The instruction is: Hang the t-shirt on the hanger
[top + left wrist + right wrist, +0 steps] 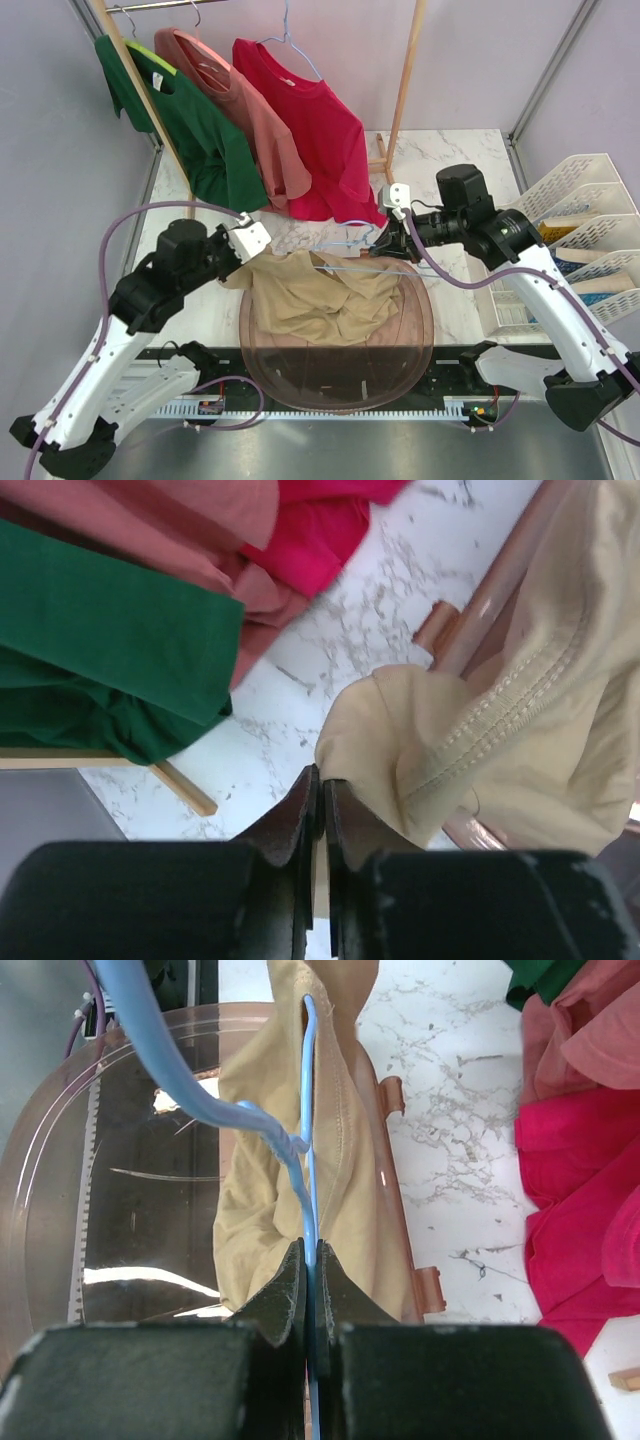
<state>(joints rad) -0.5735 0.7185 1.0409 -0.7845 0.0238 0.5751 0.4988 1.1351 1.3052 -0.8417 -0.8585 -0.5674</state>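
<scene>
The tan t-shirt (320, 300) lies bunched over the far part of a clear brown round tray (400, 370). My left gripper (252, 240) is shut on the shirt's left edge; in the left wrist view a fold of the t-shirt (480, 710) sits at the closed gripper (322, 776). My right gripper (385, 240) is shut on the light-blue wire hanger (352, 247) at the shirt's far right. In the right wrist view the gripper (310, 1250) pinches the hanger (308, 1110), whose wire runs forward into the t-shirt (350, 1140). Most of the hanger is in plain view.
A wooden rack at the back holds a green shirt (200, 125), a salmon-pink shirt (250, 110) and a red shirt (320, 130), hanging low just behind my grippers. A rack leg (405, 80) stands behind my right gripper. White baskets (590, 230) stand at the right edge.
</scene>
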